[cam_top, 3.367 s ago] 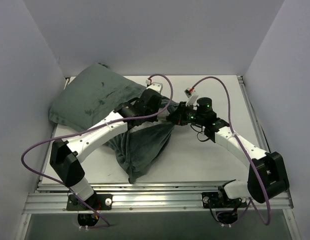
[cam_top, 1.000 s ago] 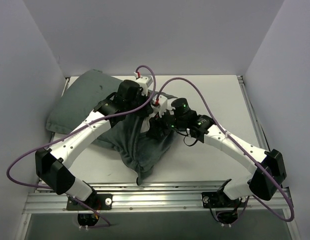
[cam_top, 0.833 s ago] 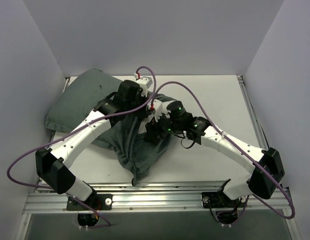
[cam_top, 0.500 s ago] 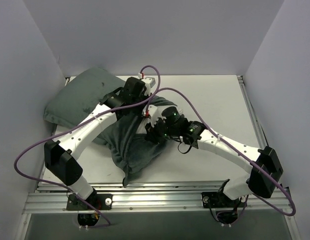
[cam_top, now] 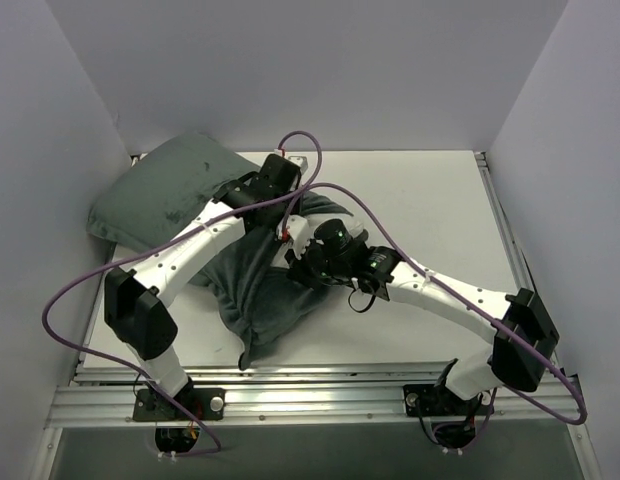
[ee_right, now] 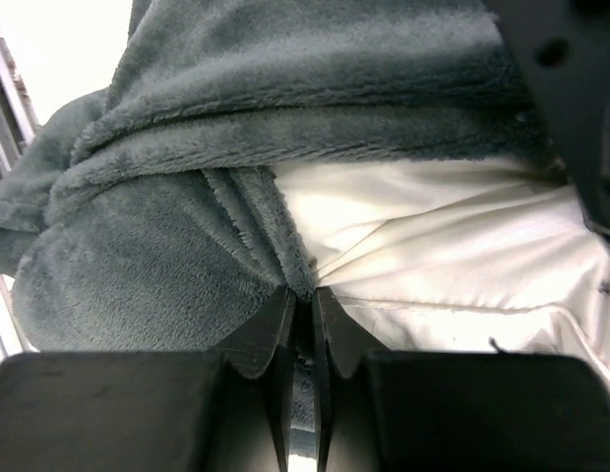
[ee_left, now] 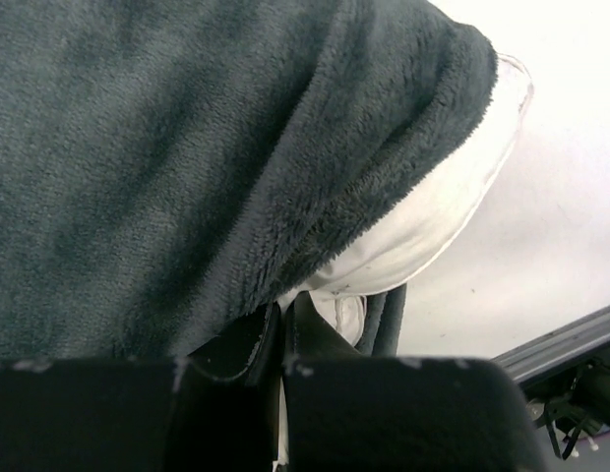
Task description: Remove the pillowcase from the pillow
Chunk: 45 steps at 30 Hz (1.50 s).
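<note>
The pillowcase [cam_top: 170,195] shows its plain dark grey-green face and lies over the back left of the table, with a bunched part [cam_top: 260,300] drawn toward the front. No zebra face shows. My left gripper [cam_top: 288,208] is shut, with white pillow fabric pinched between its jaws in the left wrist view [ee_left: 283,307]. There the white pillow [ee_left: 433,216] pokes out from under the pillowcase [ee_left: 187,147]. My right gripper [cam_top: 292,262] is shut on a fold of the pillowcase [ee_right: 187,226] at its opening [ee_right: 300,293], with the pillow [ee_right: 443,246] bare beside it.
The white table [cam_top: 430,210] is walled by grey panels at the back and both sides. A metal rail [cam_top: 310,405] runs along the front edge. Purple cables [cam_top: 330,185] loop over both arms above the fabric.
Only the right gripper has moved left. The right one has pulled the bunched pillowcase toward the front left, and the left one has barely moved. The covered pillow has stayed near the back left corner.
</note>
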### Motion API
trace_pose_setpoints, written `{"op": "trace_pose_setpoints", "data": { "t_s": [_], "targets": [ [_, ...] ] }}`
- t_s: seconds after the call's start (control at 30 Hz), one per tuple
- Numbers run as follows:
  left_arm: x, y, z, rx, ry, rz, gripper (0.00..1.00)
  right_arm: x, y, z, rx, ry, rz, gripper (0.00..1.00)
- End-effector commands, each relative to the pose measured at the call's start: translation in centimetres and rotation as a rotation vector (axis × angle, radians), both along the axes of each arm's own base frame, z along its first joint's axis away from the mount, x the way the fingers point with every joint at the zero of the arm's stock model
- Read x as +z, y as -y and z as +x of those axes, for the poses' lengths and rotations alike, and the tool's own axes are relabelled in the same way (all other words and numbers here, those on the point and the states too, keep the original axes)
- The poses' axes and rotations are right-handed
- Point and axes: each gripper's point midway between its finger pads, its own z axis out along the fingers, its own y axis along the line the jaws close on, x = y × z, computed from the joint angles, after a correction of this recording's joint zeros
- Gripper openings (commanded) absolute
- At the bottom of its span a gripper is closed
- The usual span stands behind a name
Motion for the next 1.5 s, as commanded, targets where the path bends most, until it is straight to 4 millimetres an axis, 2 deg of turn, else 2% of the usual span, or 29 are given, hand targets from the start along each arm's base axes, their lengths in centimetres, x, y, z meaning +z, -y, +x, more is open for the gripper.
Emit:
{"op": "trace_pose_setpoints", "data": {
  "t_s": [0.0, 0.1, 0.17, 0.33, 0.47, 0.53, 0.67, 0.7, 0.77, 0.8, 0.87, 0.9, 0.97, 1.07, 1.17, 1.2, 1.23, 1.3, 1.33, 1.37, 1.4, 1.43, 1.47],
  "targets": [
    [16.3, -0.3, 12.7, 0.345, 0.611, -0.308, 0.02, -1.6, 0.0, -14.0, 0.419, -0.374, -0.046, 0.00],
    [16.8, -2.1, 14.4, 0.455, 0.653, -0.281, 0.02, -0.9, 0.5, -14.6, 0.427, -0.376, -0.032, 0.00],
    [17.9, -2.9, 15.5, 0.510, 0.677, -0.296, 0.02, -1.2, 1.0, -14.8, 0.418, -0.390, -0.043, 0.00],
    [19.5, -6.2, 17.8, 0.665, 0.716, -0.305, 0.02, -1.9, 2.1, -15.5, 0.383, -0.425, -0.059, 0.00],
    [20.0, -6.1, 18.0, 0.661, 0.731, -0.319, 0.02, -1.8, 3.0, -15.9, 0.353, -0.435, -0.046, 0.00],
    [19.9, -6.1, 17.9, 0.672, 0.722, -0.331, 0.02, -2.3, 3.4, -16.2, 0.344, -0.448, -0.048, 0.00],
    [20.7, -7.0, 17.9, 0.750, 0.709, -0.412, 0.02, -4.9, 4.0, -16.4, 0.292, -0.508, -0.093, 0.00],
    [21.8, -7.5, 17.8, 0.776, 0.724, -0.430, 0.02, -5.6, 4.1, -16.7, 0.289, -0.536, -0.111, 0.00],
    [22.7, -7.9, 18.0, 0.812, 0.732, -0.456, 0.02, -6.0, 4.1, -17.0, 0.291, -0.554, -0.121, 0.00],
    [24.7, -8.3, 17.7, 0.828, 0.755, -0.478, 0.02, -5.9, 4.0, -16.9, 0.288, -0.553, -0.115, 0.00],
    [24.8, -8.3, 18.1, 0.837, 0.758, -0.460, 0.02, -5.5, 4.0, -16.9, 0.289, -0.547, -0.106, 0.00],
    [26.7, -8.7, 17.8, 0.850, 0.786, -0.489, 0.02, -5.2, 4.1, -17.0, 0.288, -0.540, -0.100, 0.00],
    [26.3, -8.8, 18.2, 0.865, 0.782, -0.476, 0.02, -4.7, 4.2, -17.3, 0.300, -0.547, -0.087, 0.00],
    [26.3, -8.6, 18.0, 0.860, 0.768, -0.488, 0.02, -4.9, 4.5, -16.7, 0.242, -0.537, -0.093, 0.00],
    [25.3, -7.7, 17.3, 0.806, 0.718, -0.509, 0.02, -5.7, 4.7, -15.0, 0.141, -0.507, -0.111, 0.00],
    [26.1, -7.4, 16.3, 0.779, 0.717, -0.535, 0.02, -5.7, 4.7, -14.4, 0.122, -0.503, -0.102, 0.00],
    [23.9, -6.3, 16.3, 0.728, 0.669, -0.518, 0.02, -5.5, 4.5, -13.9, 0.104, -0.500, -0.088, 0.00],
    [24.2, -5.7, 14.8, 0.673, 0.657, -0.544, 0.02, -4.4, 3.9, -12.8, 0.079, -0.464, -0.046, 0.00],
    [23.8, -5.4, 14.3, 0.649, 0.640, -0.546, 0.02, -4.1, 3.9, -11.9, 0.050, -0.444, -0.034, 0.01],
    [21.4, -4.3, 14.0, 0.597, 0.589, -0.533, 0.02, -3.4, 3.8, -11.1, 0.028, -0.423, -0.014, 0.09],
    [21.8, -4.2, 12.9, 0.566, 0.583, -0.549, 0.02, -2.5, 3.6, -10.3, 0.009, -0.399, 0.007, 0.12],
    [21.3, -3.7, 12.3, 0.533, 0.571, -0.547, 0.02, -1.9, 3.8, -9.1, -0.025, -0.380, 0.021, 0.18],
    [19.0, -2.7, 11.8, 0.487, 0.528, -0.529, 0.02, -1.1, 3.8, -8.6, -0.035, -0.366, 0.042, 0.33]
  ]
}}
